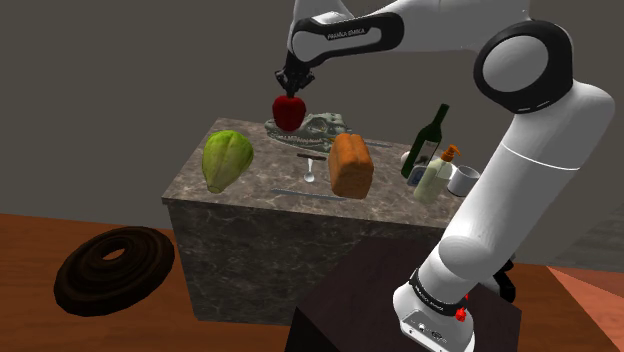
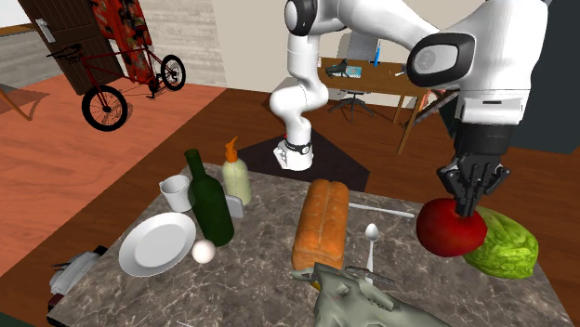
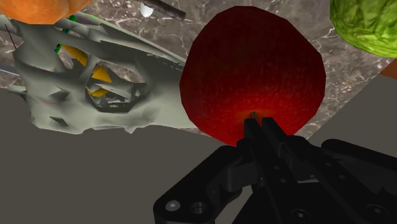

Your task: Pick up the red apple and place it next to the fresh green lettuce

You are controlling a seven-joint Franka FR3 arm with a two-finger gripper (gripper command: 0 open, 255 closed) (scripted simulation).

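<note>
A: Gripper point(image 1: 291, 88)?
B: Closed tight on the red apple point(image 1: 290, 113), seemingly pinching its stem.
A: And the apple?
B: Hanging clear above the stone counter point(image 1: 270, 176), apart from the green lettuce point(image 1: 226, 158).

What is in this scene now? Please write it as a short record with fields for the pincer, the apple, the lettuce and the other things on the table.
pincer: shut on the apple from above
apple: red, held in the air above the table, not yet set down
lettuce: green, lying at the table's end on the shoulder view's left
table: dark marbled top
other things: bread loaf, green bottle, white plate, spoon, grey skull
step left: set the apple beside the lettuce
</note>
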